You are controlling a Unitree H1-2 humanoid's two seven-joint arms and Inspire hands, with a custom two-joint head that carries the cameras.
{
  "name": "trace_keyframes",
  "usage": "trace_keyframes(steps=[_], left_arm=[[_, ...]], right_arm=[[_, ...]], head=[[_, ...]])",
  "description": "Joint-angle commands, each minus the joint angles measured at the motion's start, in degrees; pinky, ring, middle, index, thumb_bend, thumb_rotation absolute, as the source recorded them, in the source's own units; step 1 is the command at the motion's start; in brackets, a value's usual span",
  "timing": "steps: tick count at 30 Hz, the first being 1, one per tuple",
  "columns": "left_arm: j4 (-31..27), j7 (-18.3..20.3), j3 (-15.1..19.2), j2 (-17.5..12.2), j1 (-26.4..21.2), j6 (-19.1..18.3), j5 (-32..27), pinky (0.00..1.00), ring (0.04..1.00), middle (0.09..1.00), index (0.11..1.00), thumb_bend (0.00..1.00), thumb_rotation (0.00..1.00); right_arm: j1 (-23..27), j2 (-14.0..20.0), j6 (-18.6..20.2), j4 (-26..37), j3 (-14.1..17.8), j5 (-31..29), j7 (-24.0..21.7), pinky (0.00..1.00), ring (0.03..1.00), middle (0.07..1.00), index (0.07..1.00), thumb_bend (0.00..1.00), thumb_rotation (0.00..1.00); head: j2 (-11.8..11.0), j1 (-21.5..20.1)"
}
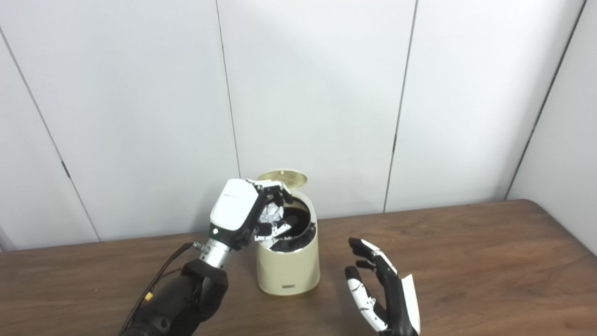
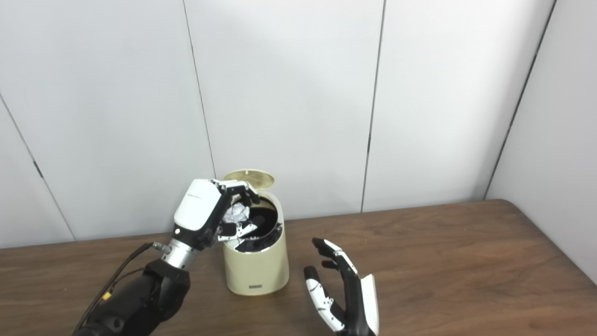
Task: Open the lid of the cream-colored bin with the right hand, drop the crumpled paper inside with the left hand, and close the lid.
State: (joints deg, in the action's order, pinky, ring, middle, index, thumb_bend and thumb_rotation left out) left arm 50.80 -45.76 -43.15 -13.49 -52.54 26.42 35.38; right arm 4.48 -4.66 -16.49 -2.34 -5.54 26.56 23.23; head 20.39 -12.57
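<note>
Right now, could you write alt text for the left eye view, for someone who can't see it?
A robot's left hand holds crumpled paper over the open cream bin, whose lid is flipped up. Its right hand waits open beside the bin on a brown wooden table, before white wall panels.

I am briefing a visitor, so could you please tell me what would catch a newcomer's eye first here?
The small cream-colored cylindrical bin on the brown wooden table, with its round lid raised behind the opening. Above that opening, the left hand holds white crumpled paper. The right hand waits open on the bin's right.
</note>
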Motion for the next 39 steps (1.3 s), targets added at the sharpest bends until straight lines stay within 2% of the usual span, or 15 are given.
trace_keyframes(steps=[1,4,5,6,7,9,13,16,21,28,39], left_arm=[[-1.09,1.46,-0.26,-0.47,-2.63,0.50,-0.67,0.26,0.302,0.458,0.501,0.52,0.00],[-1.49,2.31,-0.10,-0.74,-2.27,0.50,-0.58,0.33,0.375,0.453,0.492,0.52,0.05],[-1.62,2.49,0.01,-0.78,-2.15,0.50,-0.52,0.34,0.386,0.456,0.490,0.62,0.08],[-1.75,2.64,0.12,-0.83,-2.05,0.50,-0.45,0.35,0.400,0.466,0.495,0.81,0.12],[-1.89,2.85,0.24,-0.87,-1.93,0.50,-0.40,0.37,0.412,0.474,0.500,0.90,0.15],[-2.20,3.31,0.20,-1.02,-1.71,0.50,-0.71,0.40,0.449,0.507,0.529,0.98,0.19],[-2.93,4.72,0.44,-1.24,-1.27,0.50,-1.48,0.43,0.488,0.545,0.566,1.00,0.21],[-3.34,4.97,0.10,-1.41,-1.14,0.50,-2.45,0.43,0.495,0.553,0.580,1.00,0.21],[-3.74,6.65,0.54,-1.42,-0.91,0.50,-2.94,0.45,0.528,0.583,0.601,1.00,0.26],[-5.17,10.12,1.72,-1.37,-0.15,0.50,-4.09,0.51,0.601,0.652,0.661,1.00,0.25],[-5.92,11.03,3.01,-1.32,0.28,0.50,-3.50,0.52,0.606,0.658,0.666,1.00,0.24]], right_arm=[[-3.95,-0.80,-0.75,-2.75,-0.89,1.38,0.72,0.68,0.768,0.776,0.752,0.20,0.69],[-4.00,-0.81,-0.18,-2.39,-1.03,1.15,0.31,0.69,0.773,0.779,0.755,0.19,0.70],[-4.01,-0.81,-0.08,-2.32,-1.06,1.11,0.26,0.69,0.773,0.780,0.756,0.19,0.70],[-3.99,-0.81,-0.07,-2.32,-1.07,1.09,0.27,0.69,0.773,0.780,0.755,0.19,0.71],[-3.97,-0.81,-0.05,-2.35,-1.07,1.07,0.31,0.69,0.773,0.780,0.755,0.19,0.71],[-3.97,-0.85,-0.03,-2.38,-1.08,1.01,0.37,0.69,0.772,0.779,0.754,0.19,0.70],[-3.93,-0.71,-0.20,-2.48,-1.26,1.43,0.49,0.68,0.771,0.779,0.754,0.19,0.67],[-3.87,-0.70,-0.01,-2.49,-1.33,1.29,0.37,0.69,0.774,0.781,0.756,0.19,0.69],[-3.73,-0.77,0.26,-2.59,-1.32,1.11,0.32,0.69,0.776,0.783,0.757,0.20,0.70],[-3.63,-0.73,0.01,-2.79,-1.46,1.39,0.56,0.68,0.770,0.782,0.752,0.20,0.69],[-3.63,-0.65,-0.34,-2.92,-1.70,1.50,0.66,0.69,0.775,0.787,0.756,0.20,0.70]], head=[[-0.02,0.04],[0.08,0.08],[0.08,0.08],[0.09,0.05],[0.09,0.05],[0.11,0.05],[0.13,0.05],[0.19,0.03],[0.15,-0.06],[0.13,-0.11],[0.20,-0.28]])
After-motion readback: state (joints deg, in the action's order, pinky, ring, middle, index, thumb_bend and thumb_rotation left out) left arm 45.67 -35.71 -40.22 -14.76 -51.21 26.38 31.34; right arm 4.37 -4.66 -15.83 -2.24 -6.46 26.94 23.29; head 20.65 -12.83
